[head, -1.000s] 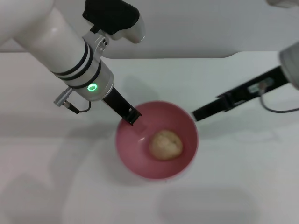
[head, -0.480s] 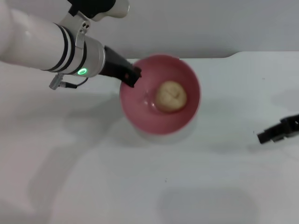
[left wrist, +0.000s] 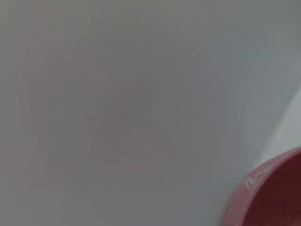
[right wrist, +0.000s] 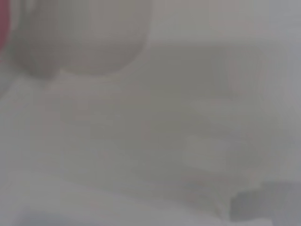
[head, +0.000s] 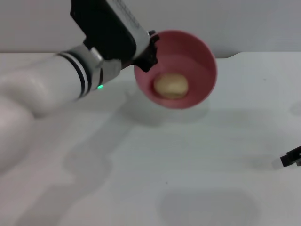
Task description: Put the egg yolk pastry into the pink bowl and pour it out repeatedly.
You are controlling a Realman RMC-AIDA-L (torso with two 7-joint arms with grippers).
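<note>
Egg yolk pastry (head: 171, 85) sits low inside the pink bowl (head: 205, 61), which the left tool (head: 149, 52) holds clamped by its left rim, lifted above the surface (head: 188, 165) and tipped, with the right tool (head: 290, 158) far off.

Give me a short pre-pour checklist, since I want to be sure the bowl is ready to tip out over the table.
1. Pastry in bowl: ok. The egg yolk pastry lies inside the pink bowl.
2. Grip on bowl: ok. The left pincer is clamped on the bowl's rim on the robot's left side.
3. Bowl lifted: ok. It hangs above the white table, its shadow below.
4. Tilt begun: ok. The bowl's mouth tilts toward the camera; the pastry sits low inside, not yet out.
5. Right arm clear: ok. The right pincer is at the table's right edge, far from the bowl.
6. Right pincer state: cannot tell.
</note>
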